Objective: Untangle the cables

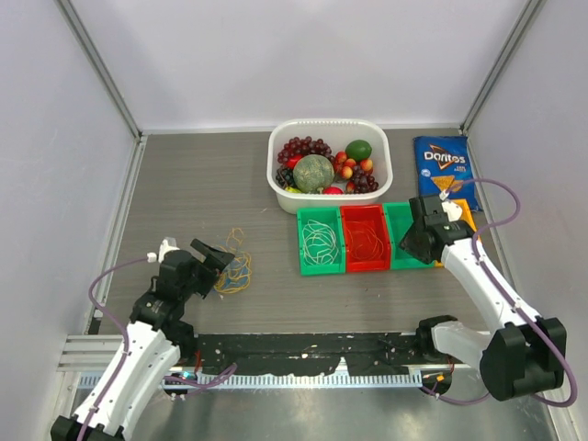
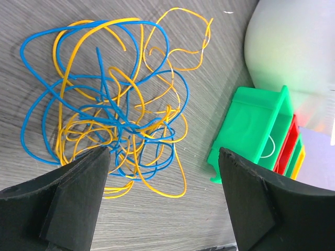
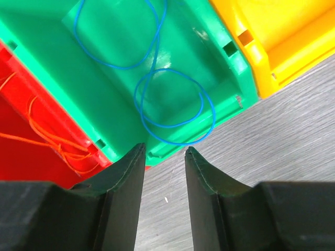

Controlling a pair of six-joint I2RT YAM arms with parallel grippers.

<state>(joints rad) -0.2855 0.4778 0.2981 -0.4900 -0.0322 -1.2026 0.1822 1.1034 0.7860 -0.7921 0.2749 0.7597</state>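
Observation:
A tangle of blue and yellow cables lies on the grey table, left of the bins. My left gripper hangs just over its near edge, open wide, with nothing between the fingers. A single blue cable lies looped inside the right green bin. My right gripper stands open and empty over that bin's near edge. An orange cable lies in the red bin. A white cable fills the left green bin.
A yellow bin stands right of the green one. Behind the bins are a white basket of fruit and a blue Doritos bag. A black rail runs along the near edge. Walls close in on three sides.

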